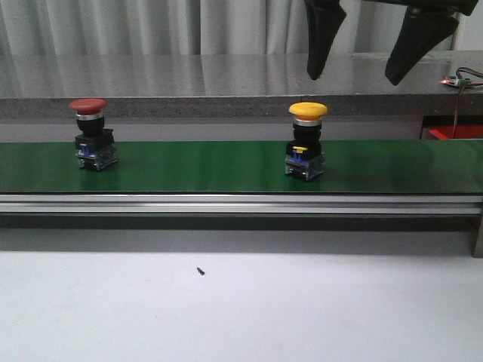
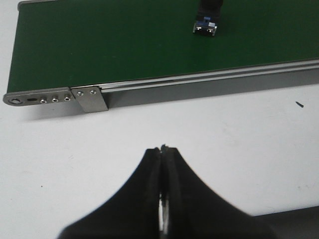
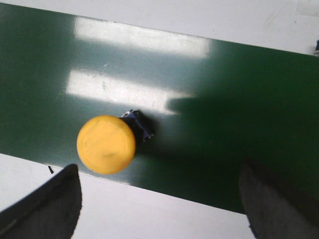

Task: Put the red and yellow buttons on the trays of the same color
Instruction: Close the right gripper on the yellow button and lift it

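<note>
Buttons (image 1: 308,140) upright on green conveyor belt (image 1: 204,166)

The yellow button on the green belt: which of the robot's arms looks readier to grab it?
The right. Its gripper hangs open above the yellow button, slightly off to one side, while the left gripper is shut over the white table.

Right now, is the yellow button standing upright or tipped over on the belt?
Upright. The yellow button sits base down on the green belt, cap on top; the right wrist view shows its round cap face-on.
</note>
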Controlling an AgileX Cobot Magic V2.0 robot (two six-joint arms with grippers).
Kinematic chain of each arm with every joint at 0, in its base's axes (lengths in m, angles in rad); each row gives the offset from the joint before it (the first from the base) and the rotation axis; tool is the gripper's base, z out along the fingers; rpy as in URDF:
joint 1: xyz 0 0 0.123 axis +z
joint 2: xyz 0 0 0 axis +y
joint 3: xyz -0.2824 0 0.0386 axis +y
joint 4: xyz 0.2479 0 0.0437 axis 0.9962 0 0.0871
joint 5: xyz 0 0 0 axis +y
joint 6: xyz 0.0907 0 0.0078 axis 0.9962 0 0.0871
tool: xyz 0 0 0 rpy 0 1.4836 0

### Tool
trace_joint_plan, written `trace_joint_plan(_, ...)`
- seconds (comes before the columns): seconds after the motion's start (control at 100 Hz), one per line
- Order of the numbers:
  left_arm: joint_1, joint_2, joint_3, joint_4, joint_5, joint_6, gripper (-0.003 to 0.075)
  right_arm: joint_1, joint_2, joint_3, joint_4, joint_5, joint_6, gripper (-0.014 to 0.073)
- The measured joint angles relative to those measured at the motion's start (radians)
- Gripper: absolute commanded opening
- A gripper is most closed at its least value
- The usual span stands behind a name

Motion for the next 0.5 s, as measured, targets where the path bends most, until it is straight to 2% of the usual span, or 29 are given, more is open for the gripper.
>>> trace_joint_plan(0.41,0.0,0.0,0.0,0.0,0.0,0.0,-0.002,0.006,0.089,-0.011,0.002,-0.016,0.007,0.0631)
trace_joint_plan(0.5,0.0,0.0,0.0,0.0,0.0,0.0,-0.002,0.006,0.105,-0.011,0.002,-0.023,0.007,0.0584)
